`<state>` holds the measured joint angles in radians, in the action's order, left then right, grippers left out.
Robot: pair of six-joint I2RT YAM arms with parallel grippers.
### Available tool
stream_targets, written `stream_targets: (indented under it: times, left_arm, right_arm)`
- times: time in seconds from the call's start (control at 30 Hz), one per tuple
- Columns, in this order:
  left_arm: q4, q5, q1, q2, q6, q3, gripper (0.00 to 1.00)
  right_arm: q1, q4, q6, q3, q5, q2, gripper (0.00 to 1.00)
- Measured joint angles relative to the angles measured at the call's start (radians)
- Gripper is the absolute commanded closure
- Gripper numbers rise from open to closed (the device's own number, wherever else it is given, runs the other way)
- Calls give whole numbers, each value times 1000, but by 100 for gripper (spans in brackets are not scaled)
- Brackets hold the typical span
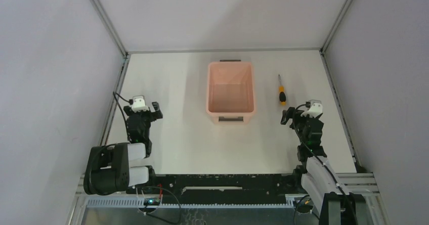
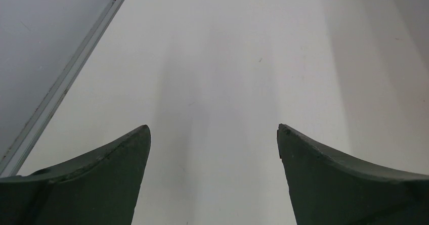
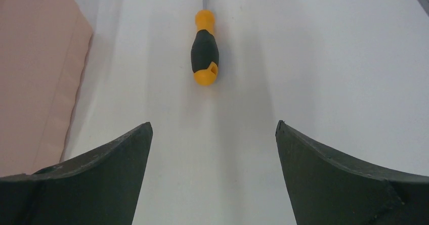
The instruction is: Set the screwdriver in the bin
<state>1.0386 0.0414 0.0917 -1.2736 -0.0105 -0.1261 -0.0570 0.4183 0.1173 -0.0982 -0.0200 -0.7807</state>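
The screwdriver (image 1: pixel 281 91) lies flat on the white table, right of the bin (image 1: pixel 230 91), its orange and black handle (image 3: pixel 205 54) toward me and the shaft pointing away. The salmon-pink bin stands upright and holds nothing. My right gripper (image 1: pixel 293 115) is open just short of the handle's end, nothing between its fingers (image 3: pixel 313 169). The bin's wall (image 3: pixel 35 83) fills the left of the right wrist view. My left gripper (image 1: pixel 146 109) is open too, over bare table left of the bin, with only table between its fingers (image 2: pixel 101 174).
Grey walls with metal rails (image 1: pixel 117 78) enclose the table on the left, back and right. A rail (image 2: pixel 66 83) runs close along the left of my left gripper. The arm bases and a cable tray (image 1: pixel 222 184) line the near edge.
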Motion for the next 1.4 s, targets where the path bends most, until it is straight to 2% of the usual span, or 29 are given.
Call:
stream_targets:
  times: [0.3, 0.4, 0.5, 0.7, 0.9, 1.07, 1.23, 1.33, 1.4]
  left_arm:
    - [0, 0, 0, 0, 0, 0, 0]
    - [0, 0, 0, 0, 0, 0, 0]
    - [0, 0, 0, 0, 0, 0, 0]
    - [0, 0, 0, 0, 0, 0, 0]
    - [0, 0, 0, 0, 0, 0, 0]
    - [0, 0, 0, 0, 0, 0, 0]
    - [0, 0, 0, 0, 0, 0, 0]
    - [0, 0, 0, 0, 0, 0, 0]
    - [0, 0, 0, 0, 0, 0, 0]
  right_arm:
    - [0, -67, 23, -68, -1, 27, 0]
    - [0, -123, 29, -178, -1, 40, 0]
    - [0, -208, 36, -359, -11, -17, 0]
    - [36, -474, 51, -819, -22, -290, 0]
    - [119, -805, 48, -1220, 61, -661, 0]
    - [126, -979, 49, -1342, 91, -921, 4]
    - [118, -1084, 55, -1363, 101, -1125, 7]
    - [116, -1107, 58, -1363, 101, -1183, 11]
    - [113, -1110, 61, -1363, 102, -1209, 17]
